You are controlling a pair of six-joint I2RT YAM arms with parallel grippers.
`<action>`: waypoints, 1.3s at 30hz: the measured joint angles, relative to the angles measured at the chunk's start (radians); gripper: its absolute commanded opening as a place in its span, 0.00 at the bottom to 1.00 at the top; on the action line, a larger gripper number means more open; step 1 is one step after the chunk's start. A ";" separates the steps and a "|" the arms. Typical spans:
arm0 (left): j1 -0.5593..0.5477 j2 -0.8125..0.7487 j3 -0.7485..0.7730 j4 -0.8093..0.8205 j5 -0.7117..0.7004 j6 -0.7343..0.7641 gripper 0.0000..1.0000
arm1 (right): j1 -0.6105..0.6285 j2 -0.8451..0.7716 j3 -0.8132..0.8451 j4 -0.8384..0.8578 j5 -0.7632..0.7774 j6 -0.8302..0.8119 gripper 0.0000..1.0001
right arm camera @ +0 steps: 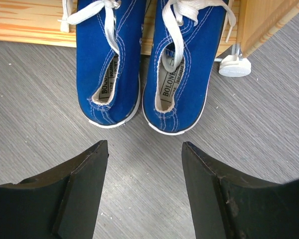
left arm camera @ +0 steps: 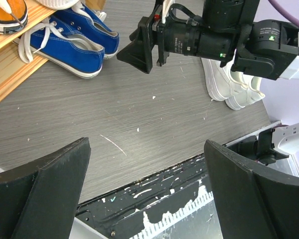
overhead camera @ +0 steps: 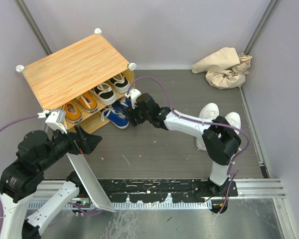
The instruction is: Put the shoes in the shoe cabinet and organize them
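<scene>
- "BOLON…" legible on insoles of blue shoes (right arm camera: 107, 59), toes inside shoe cabinet (right arm camera: 30, 20).
- Right pincer (right arm camera: 144, 149) released, near heels.
- Left pincer (left arm camera: 147, 149) released.
- White shoes (overhead camera: 209, 112) side by side.

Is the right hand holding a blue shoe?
No, the right hand is open and sits short of the heels of the blue shoes, touching neither.

The blue shoes' (right arm camera: 92, 55) toes run off the upper edge; in the top view the cabinet (overhead camera: 74, 69) hides the orange shoes' (overhead camera: 73, 112) fronts — the right arm (overhead camera: 187, 123) overlaps the white pair (overhead camera: 209, 110).
</scene>
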 measured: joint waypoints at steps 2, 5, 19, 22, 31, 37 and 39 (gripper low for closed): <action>0.000 0.000 0.000 0.000 0.000 0.000 0.98 | -0.003 0.015 0.000 0.016 -0.001 -0.006 0.65; 0.000 -0.003 -0.001 0.000 -0.001 0.000 0.98 | -0.009 0.037 0.000 0.056 -0.001 -0.013 0.64; 0.000 -0.011 -0.004 -0.002 -0.008 0.000 0.98 | -0.046 0.161 0.011 0.148 -0.002 -0.022 0.05; 0.000 -0.011 -0.004 -0.002 -0.008 0.000 0.98 | -0.046 0.161 0.011 0.157 -0.001 -0.022 0.04; 0.000 -0.011 -0.004 -0.007 -0.008 0.000 0.98 | -0.046 0.193 0.086 0.176 0.010 -0.012 0.03; 0.000 -0.017 -0.010 -0.009 -0.008 0.000 0.98 | -0.046 0.235 0.125 0.250 0.050 -0.020 0.03; 0.000 -0.017 -0.010 -0.010 -0.008 0.000 0.98 | -0.046 0.248 0.125 0.280 0.068 -0.031 0.03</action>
